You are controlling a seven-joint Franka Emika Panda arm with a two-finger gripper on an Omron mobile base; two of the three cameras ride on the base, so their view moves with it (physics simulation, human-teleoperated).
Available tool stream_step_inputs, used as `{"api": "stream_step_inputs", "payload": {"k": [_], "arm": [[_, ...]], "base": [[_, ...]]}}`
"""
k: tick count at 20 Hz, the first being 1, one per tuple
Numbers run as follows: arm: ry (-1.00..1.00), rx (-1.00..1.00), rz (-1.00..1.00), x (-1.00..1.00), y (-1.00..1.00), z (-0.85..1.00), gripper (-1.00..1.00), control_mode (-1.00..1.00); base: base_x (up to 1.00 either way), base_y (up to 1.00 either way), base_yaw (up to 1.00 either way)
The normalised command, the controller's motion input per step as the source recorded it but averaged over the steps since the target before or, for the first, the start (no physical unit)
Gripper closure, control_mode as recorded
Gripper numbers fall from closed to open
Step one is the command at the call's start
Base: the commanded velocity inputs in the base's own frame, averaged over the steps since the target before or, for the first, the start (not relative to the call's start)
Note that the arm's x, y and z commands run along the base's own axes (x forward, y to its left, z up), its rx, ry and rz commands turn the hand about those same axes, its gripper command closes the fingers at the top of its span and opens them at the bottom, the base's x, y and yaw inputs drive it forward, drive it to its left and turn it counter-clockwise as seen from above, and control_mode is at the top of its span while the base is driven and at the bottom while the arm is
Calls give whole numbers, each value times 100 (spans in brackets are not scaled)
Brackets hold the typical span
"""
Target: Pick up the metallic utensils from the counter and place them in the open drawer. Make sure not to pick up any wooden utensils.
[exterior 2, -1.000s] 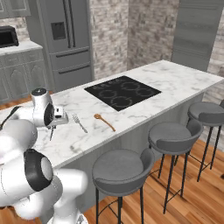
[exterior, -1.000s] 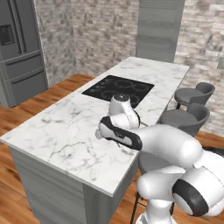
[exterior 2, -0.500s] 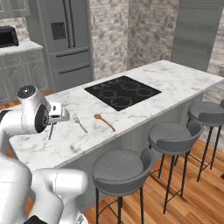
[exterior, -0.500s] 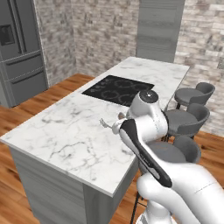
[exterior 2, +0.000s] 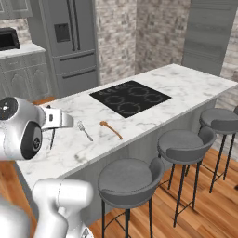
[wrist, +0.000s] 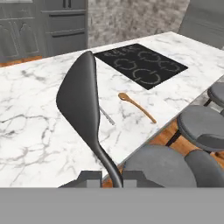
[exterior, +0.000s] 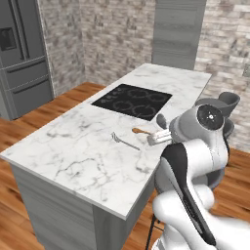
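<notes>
Smooth matt-grey metal spoon in the gripper; beyond it, veined glossy marble counter and orange-brown wooden spoon.

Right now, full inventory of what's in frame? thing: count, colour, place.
counter: 1, white marble with grey veins, island on grey cabinets
cooktop: 1, black, inset in the counter
fork: 1, silver-grey, flat on the counter near its stool-side edge
wooden spoon: 1, orange-brown, on the counter beside the fork, apart from it
spoon: 1, dark grey in the hand view, bowl up, handle between the fingertips
bar stools: at least 3, grey, along the counter's side
fridge: 1, grey, back wall
microwave: 1, dark, on the far side counter
gripper: 1, dark tips, shut on the spoon, above the counter's edge
</notes>
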Motion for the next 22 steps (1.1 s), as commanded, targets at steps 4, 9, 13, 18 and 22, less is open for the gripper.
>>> {"api": "stream_step_inputs", "payload": {"k": [4,9,13,18,22], "arm": [[-22,5,-5,-64,-29,70,100,-100],[-23,3,-3,-61,-13,71,100,-100],[-18,5,-4,-72,-18,70,100,-100],[-7,10,-9,-67,-9,25,100,100],[0,0,0,0,0,0,100,100]], "base": [[0,0,0],[0,0,0],[0,0,0],[-19,-3,-3],[-100,-4,-20]]}}
